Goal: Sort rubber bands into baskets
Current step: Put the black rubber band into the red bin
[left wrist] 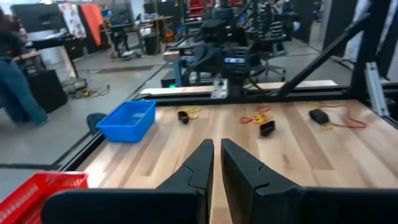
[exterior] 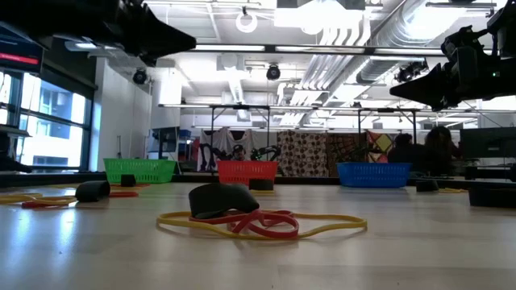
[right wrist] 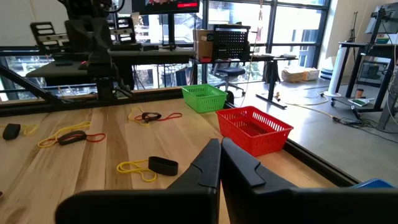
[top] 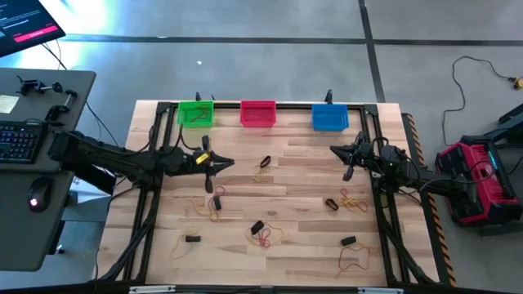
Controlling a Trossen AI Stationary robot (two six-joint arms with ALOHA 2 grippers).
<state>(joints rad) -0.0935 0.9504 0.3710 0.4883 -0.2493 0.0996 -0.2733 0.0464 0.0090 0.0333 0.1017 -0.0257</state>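
baskets (top: 258, 114) along table's (top: 302, 175) far edge, rubber bands (top: 263, 167) scattered before them

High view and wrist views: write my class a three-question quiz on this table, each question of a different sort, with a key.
1. True or false: the red basket stands between the green basket and the blue basket.
2. Which holds a rubber band? A) left gripper B) right gripper C) neither
3. Fill in: most rubber bands lie on the ____, not in baskets.

Key: 1 true; 2 C; 3 table.
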